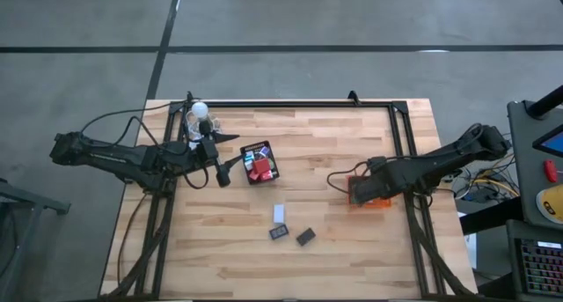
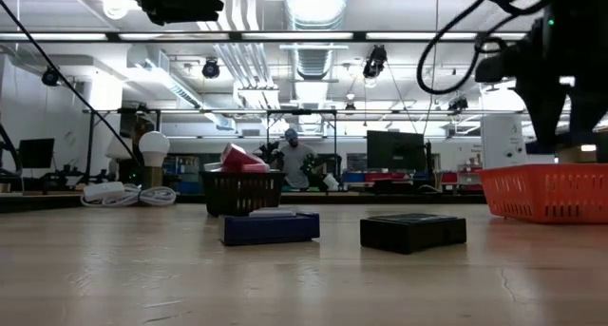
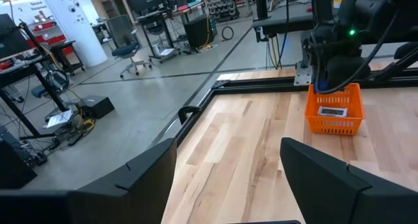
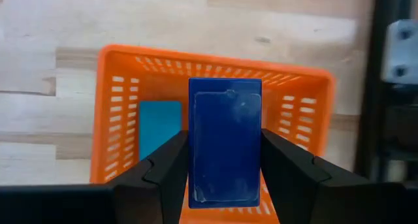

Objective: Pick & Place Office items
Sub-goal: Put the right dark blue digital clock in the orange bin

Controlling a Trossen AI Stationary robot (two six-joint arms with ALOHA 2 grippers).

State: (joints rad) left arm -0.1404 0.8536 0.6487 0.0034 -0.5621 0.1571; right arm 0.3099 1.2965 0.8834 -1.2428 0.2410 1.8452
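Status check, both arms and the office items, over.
Right end effector shut on blue flat piece, above orange tray. Left end effector open, empty, beside black mesh tray. Nothing blocking.

A: Where does the right gripper (image 4: 225,185) stand?

B: Directly above the basket (image 4: 117,93), with a flat rectangle (image 4: 225,149) between its fingers. A second flat piece (image 4: 160,129) lies inside the basket, beside the held one.

A: And the left gripper (image 1: 222,173)?

B: Over the surface (image 1: 334,249), just beside the mesh tray (image 1: 260,161), which holds several items. Three loose pieces (image 1: 290,230) lie well apart from both grippers, between them and nearer the surface's front edge. The bulb (image 1: 200,110) sits behind the left gripper.
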